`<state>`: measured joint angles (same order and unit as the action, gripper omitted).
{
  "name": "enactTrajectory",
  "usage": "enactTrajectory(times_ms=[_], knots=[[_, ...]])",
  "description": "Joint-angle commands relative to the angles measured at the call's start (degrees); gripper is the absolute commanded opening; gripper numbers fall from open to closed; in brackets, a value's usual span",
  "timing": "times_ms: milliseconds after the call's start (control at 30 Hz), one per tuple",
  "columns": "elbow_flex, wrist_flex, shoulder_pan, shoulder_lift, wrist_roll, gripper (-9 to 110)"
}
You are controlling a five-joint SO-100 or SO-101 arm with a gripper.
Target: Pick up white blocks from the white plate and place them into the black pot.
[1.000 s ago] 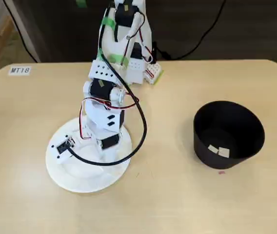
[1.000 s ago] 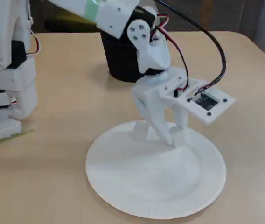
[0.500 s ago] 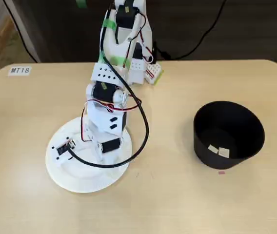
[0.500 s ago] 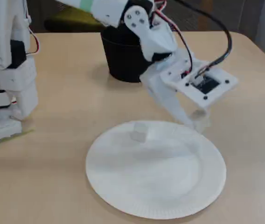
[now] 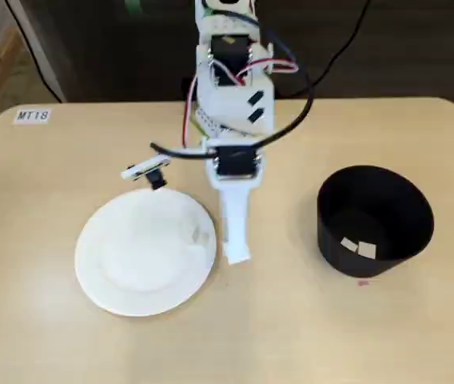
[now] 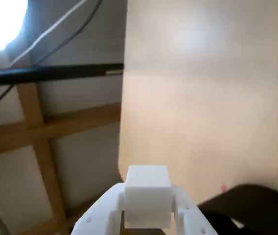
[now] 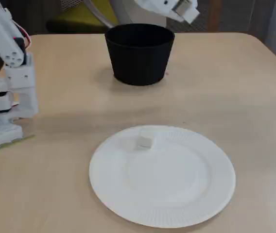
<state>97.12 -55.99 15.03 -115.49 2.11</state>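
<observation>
Fingers [image 6: 148,215] clamped on one white block [image 6: 148,196], seen close up in the wrist view; same block visible at the fingertip end in a fixed view [image 5: 236,254], raised above the desk [image 5: 291,328] between the white plate [image 5: 115,288] and the black pot [image 5: 387,232]. Arm stretched from its base at the far desk edge toward the camera in that view, black cable looping beside it.

One white block left on the plate, near the rim on the pot side: in a fixed view [image 5: 201,236], in the other fixed view [image 7: 145,141]. Rest of the plate [image 7: 177,213] bare there, ribbed rim visible.

Two white blocks lying on the pot floor, side by side [image 5: 358,248]. Pot upright on the desk in both fixed views [image 7: 139,58]; gripper tip in the top edge of the low fixed view [image 7: 182,9], above and to the right of the pot rim.

Small label reading "MT18" on the far left desk corner [image 5: 33,116]. Small pink speck on the desk just in front of the pot [image 5: 362,282].
</observation>
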Motion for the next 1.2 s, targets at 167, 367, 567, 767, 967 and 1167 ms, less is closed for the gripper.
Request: enactTrajectory(times_ms=[167,367,567,767,967,1167], knots=[[7.0,0.5,24.2,-4.7,-8.4,-2],[21.4,17.8,28.4,-6.6,-9.0,-2],[24.4,23.6,23.1,-6.2,-5.7,-2],[25.0,23.8,21.4,-6.2,-3.1,9],[25.2,22.6,21.1,-6.6,-1.1,39],[24.9,21.4,20.2,-8.0,1.1,-1]])
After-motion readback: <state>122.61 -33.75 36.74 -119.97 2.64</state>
